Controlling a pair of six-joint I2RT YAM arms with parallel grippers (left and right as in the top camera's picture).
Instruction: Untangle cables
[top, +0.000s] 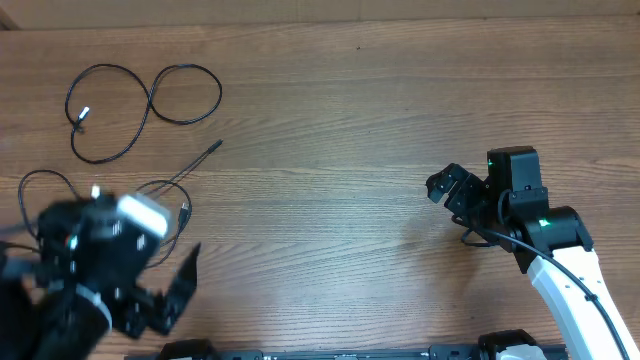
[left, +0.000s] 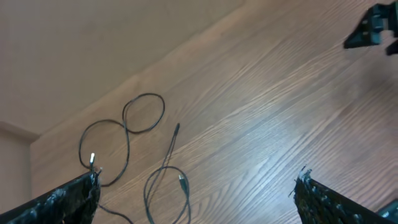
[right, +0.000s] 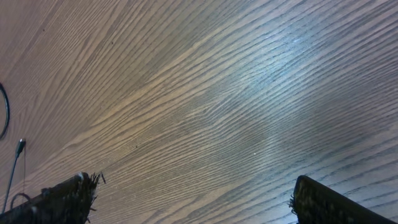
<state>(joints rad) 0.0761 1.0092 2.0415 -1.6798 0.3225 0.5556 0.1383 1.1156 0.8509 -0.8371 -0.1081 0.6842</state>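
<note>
So the cables are all on the left side of the tabletop, none of them picked up. Farthest back is a figure-eight cable, lying flat in two loops with a small silver plug on its left loop. Just in front of it, and not touching it as far as I can see, is a second cable. One end sticks out straight toward the middle, and the rest curls into a loop with its own plug end inside. There's also a third loop at the far left, but it runs under the arm, so I can't tell if it's a separate cord.

The left arm is blurry in the overhead view and sits over the near-left corner, covering part of those loops. The left jaws are spread wide with nothing between them, and the second cable's loop lies on the wood below.

The right arm is on the right side, well apart from the cables. The right jaws are spread wide too, over bare wood and gripping nothing.
</note>
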